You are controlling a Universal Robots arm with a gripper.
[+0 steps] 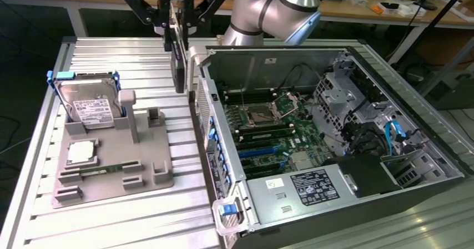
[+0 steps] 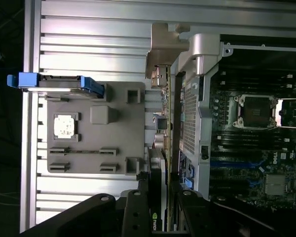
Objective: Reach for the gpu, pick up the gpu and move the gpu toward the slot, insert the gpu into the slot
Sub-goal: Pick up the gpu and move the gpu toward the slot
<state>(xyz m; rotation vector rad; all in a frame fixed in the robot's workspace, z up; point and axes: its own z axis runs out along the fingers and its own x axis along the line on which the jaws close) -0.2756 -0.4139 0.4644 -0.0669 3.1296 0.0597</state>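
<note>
Reaching and picking up look done: the black two-fingered gripper (image 1: 176, 20) is clamped on the gpu (image 1: 177, 66), a thin black card with a pale metal bracket, which hangs edge-on above the ribbed aluminium table (image 1: 111, 216), just outside the open grey computer case (image 1: 203, 93); the long blue plastic slot (image 1: 261, 149) lies empty, well apart, so carrying across and inserting remain; the card's upper end sits between both fingers (image 2: 136, 210), its bracket end pointing away from them

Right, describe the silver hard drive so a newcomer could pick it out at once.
Start at the open computer case, then look to the exterior view's left, at the grey plastic holder tray. The silver hard drive stands at its far end in a blue frame. Unlike the flat square processor and thin green memory stick nearby, it is upright with a white label.
</note>
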